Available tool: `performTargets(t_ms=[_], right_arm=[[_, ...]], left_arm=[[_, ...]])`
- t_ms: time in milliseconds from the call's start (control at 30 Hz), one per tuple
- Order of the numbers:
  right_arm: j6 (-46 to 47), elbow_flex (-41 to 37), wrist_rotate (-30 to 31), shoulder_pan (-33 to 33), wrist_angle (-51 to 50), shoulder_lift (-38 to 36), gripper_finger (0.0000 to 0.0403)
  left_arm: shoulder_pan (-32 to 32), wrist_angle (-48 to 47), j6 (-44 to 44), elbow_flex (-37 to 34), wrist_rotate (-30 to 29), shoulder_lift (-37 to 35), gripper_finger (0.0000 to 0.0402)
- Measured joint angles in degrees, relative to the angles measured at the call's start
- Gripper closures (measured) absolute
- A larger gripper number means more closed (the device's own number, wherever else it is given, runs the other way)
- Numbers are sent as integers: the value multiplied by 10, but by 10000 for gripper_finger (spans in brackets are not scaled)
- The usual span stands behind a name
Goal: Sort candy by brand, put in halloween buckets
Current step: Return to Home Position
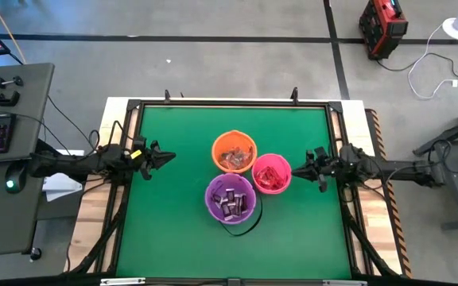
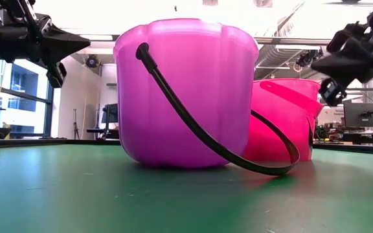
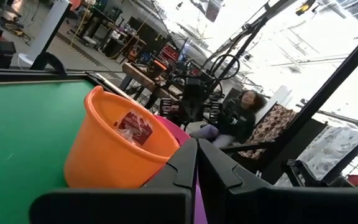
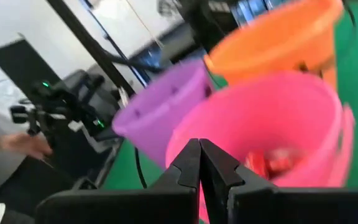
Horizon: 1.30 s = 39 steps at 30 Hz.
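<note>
On the green table [image 1: 173,230], upright buckets [image 1: 234,133] cluster between the closed left pincer [image 1: 168,158] and closed right pincer [image 1: 310,168].

No text, label, brand, number or sign is legible anywhere.

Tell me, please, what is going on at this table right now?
Nothing is being handled. The left gripper and the right gripper hang shut and empty at opposite sides of the green table. The orange bucket, pink bucket and purple bucket stand clustered mid-table, each holding candy: red-and-clear pieces in the orange, red in the pink, dark brown in the purple. All candy in view lies inside a bucket, so the sorting looks finished.
</note>
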Motion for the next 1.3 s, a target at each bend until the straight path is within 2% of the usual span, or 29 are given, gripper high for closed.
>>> performTargets(t_ms=[400, 667, 833, 1300], right_arm=[[2, 0, 6, 2, -5, 4, 403], [2, 0, 6, 17, 3, -93, 403], [2, 0, 7, 23, 22, -93, 402], [2, 0, 7, 22, -1, -86, 402]], left_arm=[[0, 0, 0, 0, 0, 0, 399], [0, -10, 0, 0, 0, -29, 399], [6, -25, 0, 0, 0, -84, 399], [12, -73, 0, -1, -3, -82, 399]])
